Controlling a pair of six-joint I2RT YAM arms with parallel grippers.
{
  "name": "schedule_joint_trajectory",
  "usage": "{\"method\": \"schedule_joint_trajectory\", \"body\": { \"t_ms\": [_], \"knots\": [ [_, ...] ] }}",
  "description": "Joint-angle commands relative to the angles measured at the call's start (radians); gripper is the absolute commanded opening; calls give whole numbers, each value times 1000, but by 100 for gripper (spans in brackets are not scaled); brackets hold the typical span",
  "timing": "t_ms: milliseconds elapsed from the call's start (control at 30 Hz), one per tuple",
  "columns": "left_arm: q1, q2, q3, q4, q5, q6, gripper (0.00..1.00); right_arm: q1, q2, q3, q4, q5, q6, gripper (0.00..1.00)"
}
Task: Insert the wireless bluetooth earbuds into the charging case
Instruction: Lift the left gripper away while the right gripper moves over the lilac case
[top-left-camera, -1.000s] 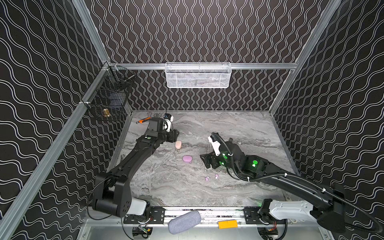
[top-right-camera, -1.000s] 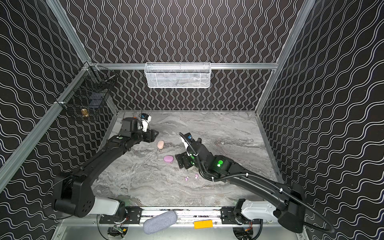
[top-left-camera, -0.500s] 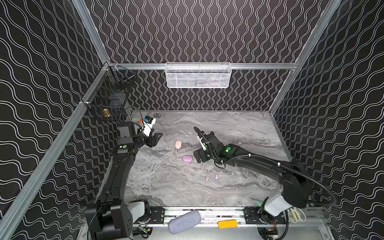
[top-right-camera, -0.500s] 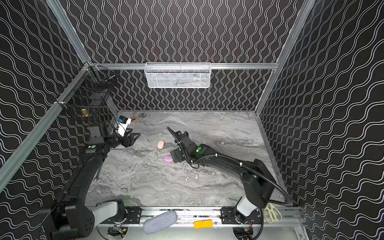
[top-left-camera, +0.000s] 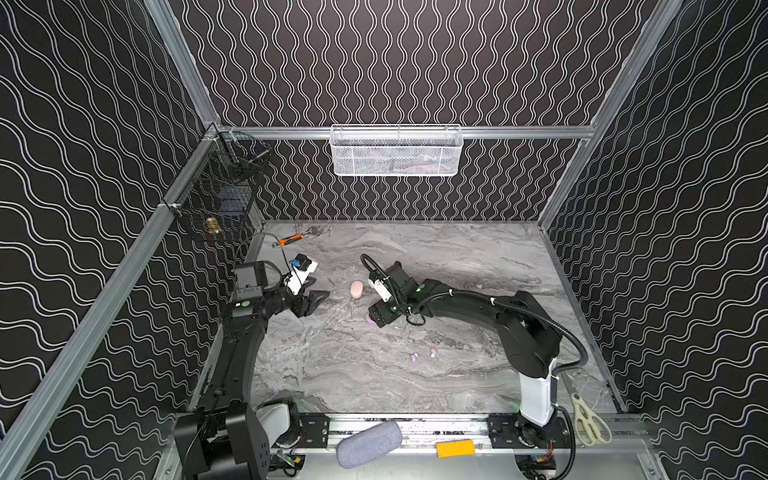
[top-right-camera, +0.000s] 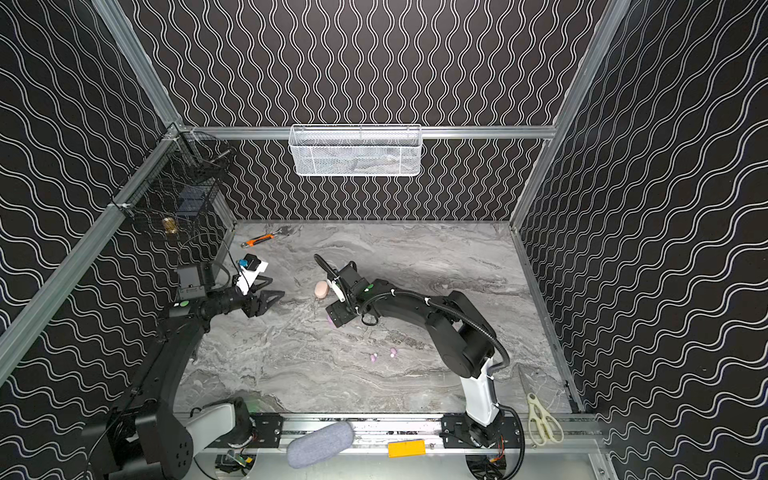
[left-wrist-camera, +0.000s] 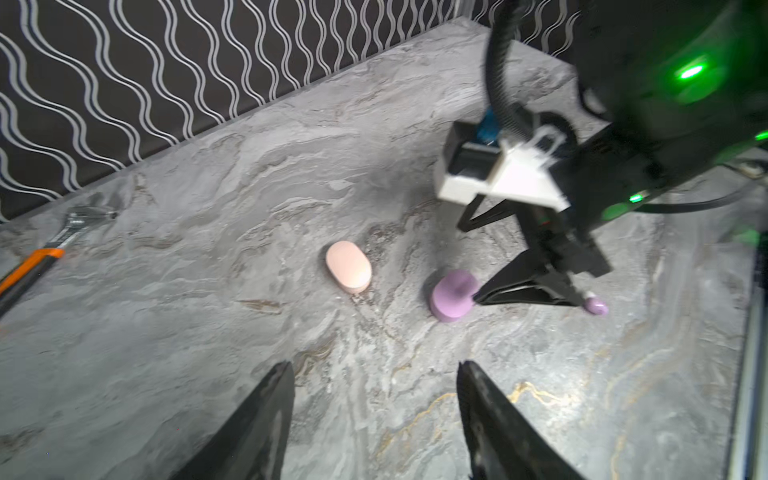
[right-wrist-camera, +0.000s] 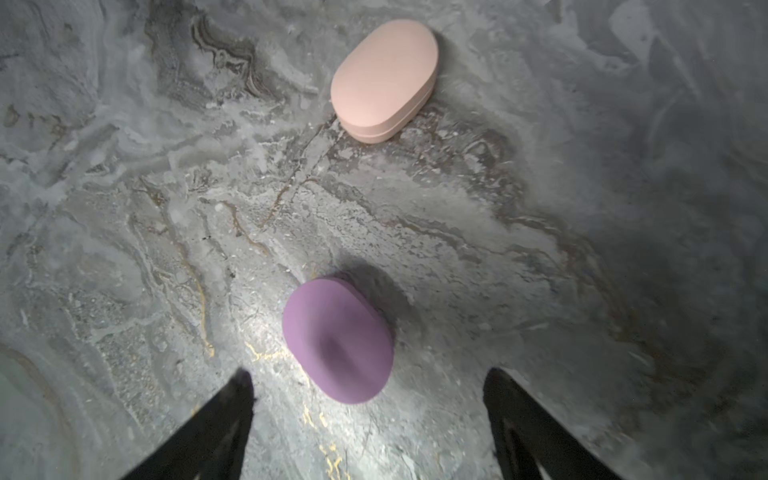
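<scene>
Two lilac earbuds (top-left-camera: 414, 356) (top-right-camera: 392, 352) lie loose on the marble table, nearer the front than both cases. The lilac charging case (right-wrist-camera: 338, 338) (left-wrist-camera: 453, 295) lies shut. My right gripper (right-wrist-camera: 370, 374) (top-left-camera: 376, 316) is open just over it, so both top views show only the case's edge (top-right-camera: 331, 320). The case sits just beyond the fingertips, and nothing is between them. A peach case (top-left-camera: 356, 289) (right-wrist-camera: 384, 81), also shut, lies a little farther back. My left gripper (left-wrist-camera: 374, 368) (top-left-camera: 318, 303) hovers open and empty, left of the peach case.
An orange-handled wrench (top-left-camera: 291, 240) lies at the back left corner. Scissors (top-left-camera: 588, 419), a grey pouch (top-left-camera: 369, 442) and a yellow block (top-left-camera: 455, 449) rest on the front rail. A white mesh basket (top-left-camera: 397, 151) hangs on the back wall. A black wire basket (top-left-camera: 226, 195) hangs at the left.
My right gripper has moved left, over the lilac case. The left arm has pulled back from the peach case towards the left wall.
</scene>
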Motion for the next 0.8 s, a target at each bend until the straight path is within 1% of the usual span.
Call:
{"method": "schedule_joint_trajectory", "body": {
  "t_ms": [0, 300, 400, 500, 567, 667, 767],
  "knots": [
    [2, 3, -5, -1, 51, 23, 65, 2, 18, 6, 11, -28, -35, 87],
    [0, 39, -31, 12, 107, -11, 64, 49, 74, 55, -11, -7, -59, 84],
    [-10, 33, -54, 63, 86, -52, 63, 50, 100, 74, -24, -5, -57, 84],
    [-31, 0, -103, 134, 31, -88, 64, 49, 122, 89, -36, 24, -51, 82],
    [-53, -16, -122, 152, 12, -92, 64, 49, 124, 93, -38, 28, -52, 82],
    [-75, -23, -131, 163, 17, -108, 64, 49, 124, 93, -37, 23, -48, 80],
    [-95, -23, -134, 173, 19, -124, 64, 49, 123, 97, -42, 24, -48, 76]
  ]
}}
